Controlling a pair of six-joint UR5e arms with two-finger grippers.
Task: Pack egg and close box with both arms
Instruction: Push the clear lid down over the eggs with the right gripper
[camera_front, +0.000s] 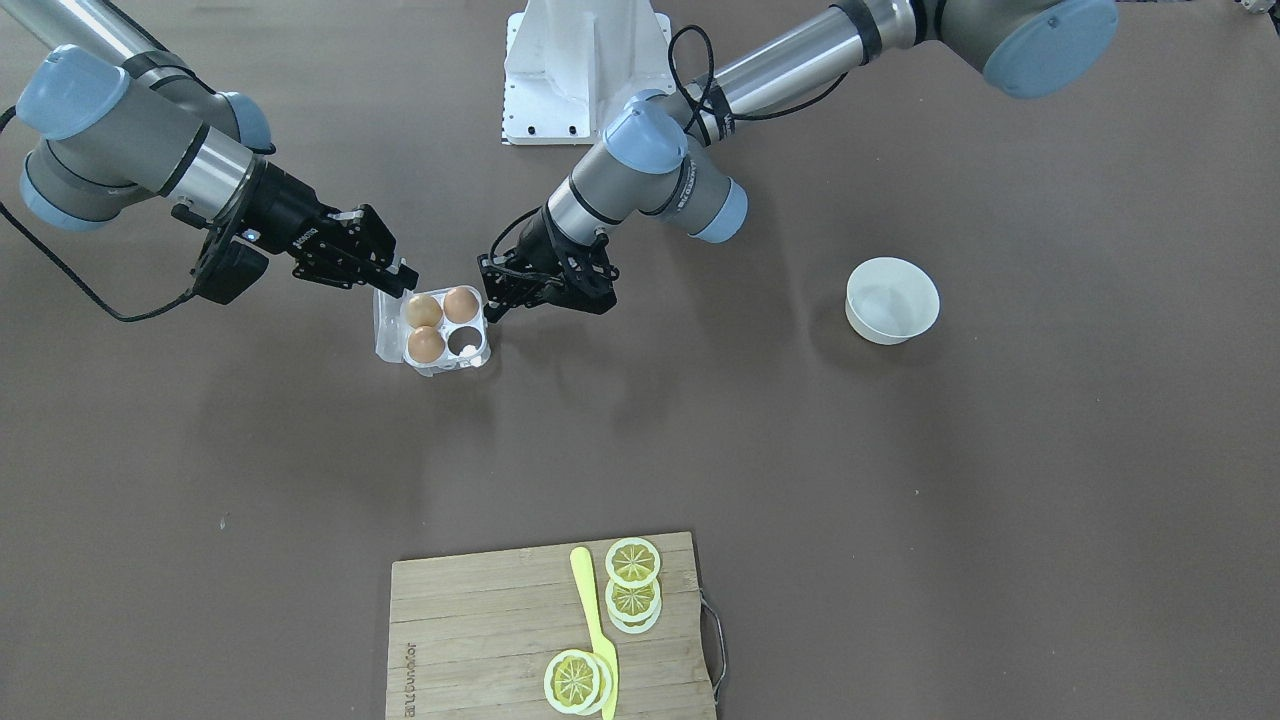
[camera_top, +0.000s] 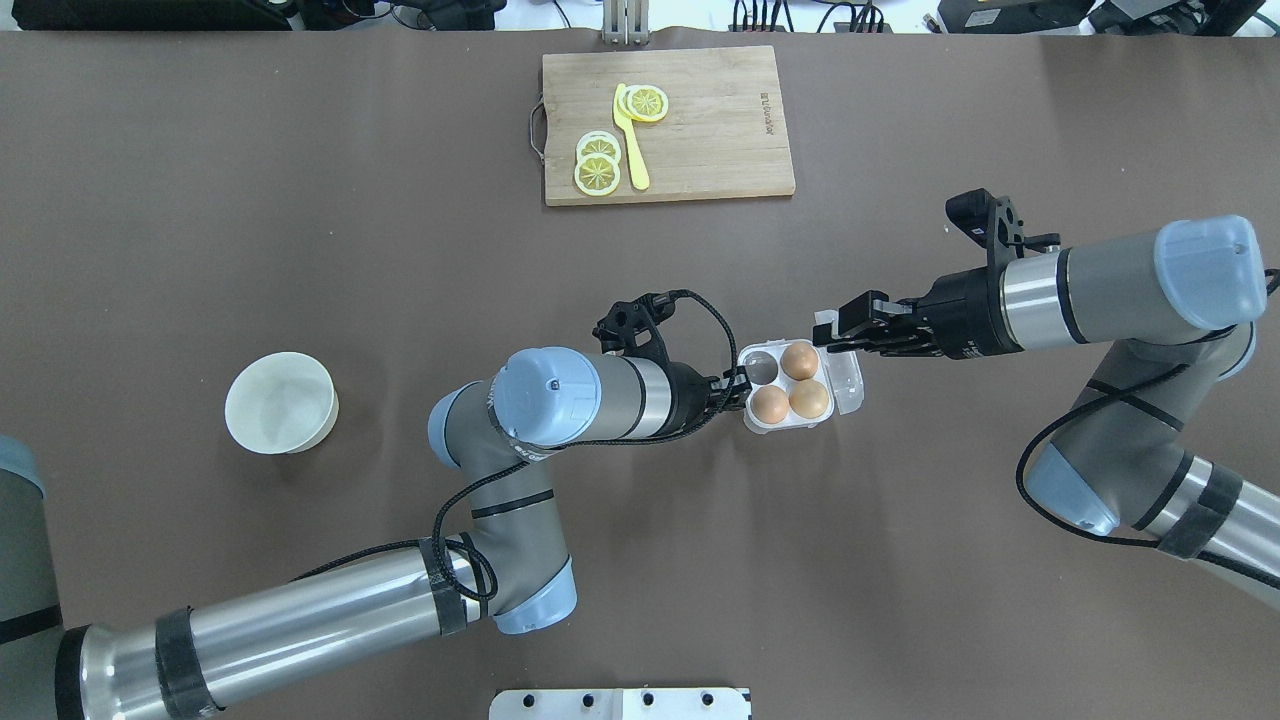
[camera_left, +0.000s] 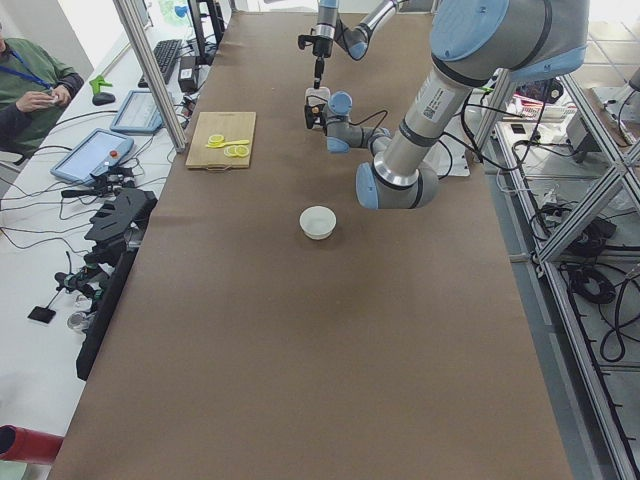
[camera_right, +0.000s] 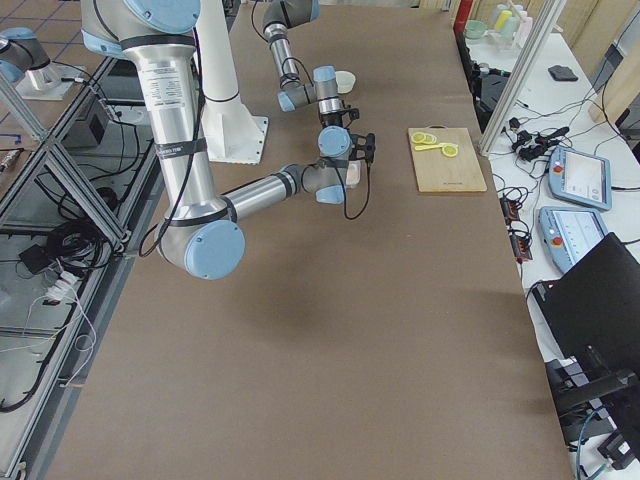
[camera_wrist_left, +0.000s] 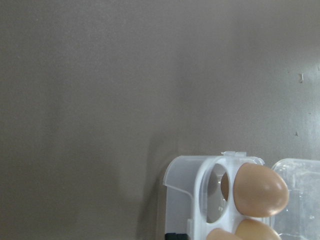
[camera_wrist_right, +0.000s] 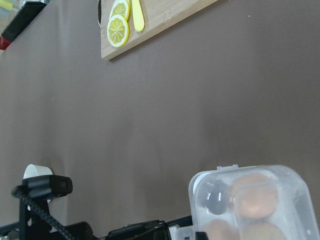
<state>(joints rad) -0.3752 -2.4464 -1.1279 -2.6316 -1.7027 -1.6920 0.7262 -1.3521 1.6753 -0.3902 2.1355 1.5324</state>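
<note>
The clear four-cell box (camera_front: 478, 358) (camera_top: 757, 421) holds three brown eggs (camera_front: 424, 311) (camera_top: 799, 361), and one cell is bare. Its lid (camera_front: 385, 328) (camera_top: 850, 378) stands tilted up on the side facing my right arm. The eggs look hazy through it in the right wrist view (camera_wrist_right: 254, 195). My right gripper (camera_front: 408, 281) (camera_top: 832, 335) has its fingertips at the lid's corner; I cannot tell whether they pinch it. My left gripper (camera_front: 489, 290) (camera_top: 738, 388) is shut and sits against the opposite edge of the box (camera_wrist_left: 187, 197).
A white bowl (camera_front: 892, 300) (camera_top: 281, 402) stands apart on my left side. A wooden cutting board (camera_front: 480, 620) (camera_top: 720, 130) with lemon slices (camera_top: 598, 165) and a yellow knife (camera_top: 630, 140) lies at the far edge. The white pedestal (camera_front: 585, 70) is between the arms.
</note>
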